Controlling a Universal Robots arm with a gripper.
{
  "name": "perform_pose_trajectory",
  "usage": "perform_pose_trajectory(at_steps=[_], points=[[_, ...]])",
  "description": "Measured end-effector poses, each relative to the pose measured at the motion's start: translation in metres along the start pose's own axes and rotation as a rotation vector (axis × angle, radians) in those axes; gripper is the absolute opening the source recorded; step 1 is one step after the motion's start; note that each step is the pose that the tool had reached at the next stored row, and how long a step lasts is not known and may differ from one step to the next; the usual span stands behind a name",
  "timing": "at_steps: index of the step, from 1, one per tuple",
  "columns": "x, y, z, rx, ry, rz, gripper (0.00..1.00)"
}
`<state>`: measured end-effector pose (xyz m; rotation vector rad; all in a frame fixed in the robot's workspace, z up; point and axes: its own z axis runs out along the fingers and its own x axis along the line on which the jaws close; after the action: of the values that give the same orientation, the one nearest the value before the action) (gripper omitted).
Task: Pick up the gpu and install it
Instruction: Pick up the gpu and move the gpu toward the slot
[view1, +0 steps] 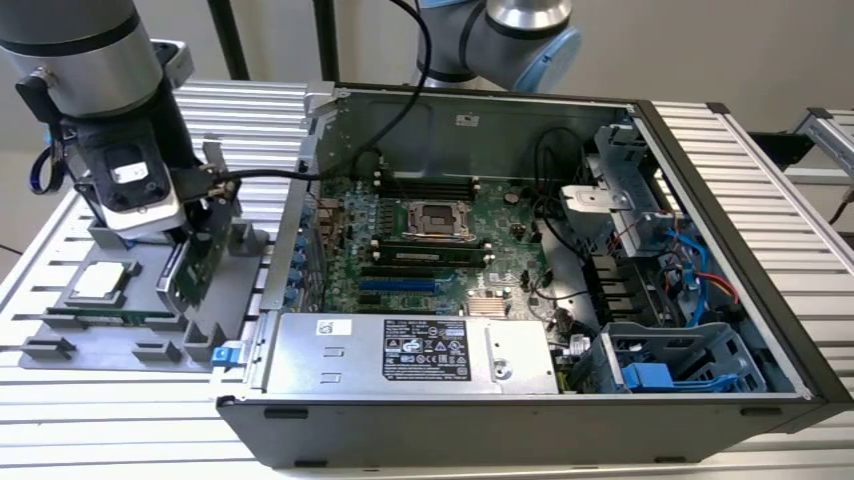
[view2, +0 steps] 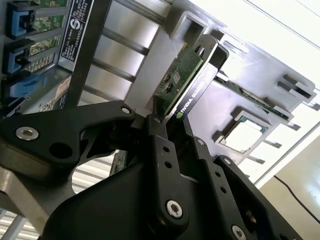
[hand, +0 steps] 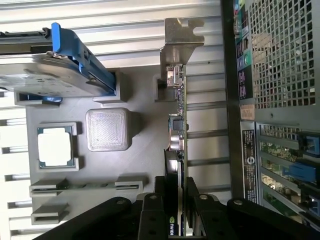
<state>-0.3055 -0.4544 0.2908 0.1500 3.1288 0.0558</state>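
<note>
Gripper (hand: 176, 186): clamped on both faces of the gpu (hand: 178, 110). Computer case (view1: 534, 430): open, just beside the gripper. Grey tray (hand: 140, 165): beneath the gripper, card held on edge above it. Handling: a straight, untwisted carry should keep clear of the tray. Long axis runs away from the gripper, bracket (hand: 181, 35) at the far end.

**Tight gap by the computer box (view1: 287, 255)**

The claw (hand: 176, 189) pinches the card (hand: 177, 125), which hangs on edge above the grey holder (view1: 94, 335). The wall of the computer box rises near on one side. A grey block (hand: 107, 129) and a drive (hand: 45, 75) with blue rails sit on the other side. The box is open on top, and black wires (view1: 545, 150) hang across inside.
</note>
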Motion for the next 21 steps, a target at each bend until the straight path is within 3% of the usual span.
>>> perform_pose_trajectory(at_steps=[21], points=[[-0.0002,0.0008,-0.0224,0.0,0.0,0.0,0.0]])
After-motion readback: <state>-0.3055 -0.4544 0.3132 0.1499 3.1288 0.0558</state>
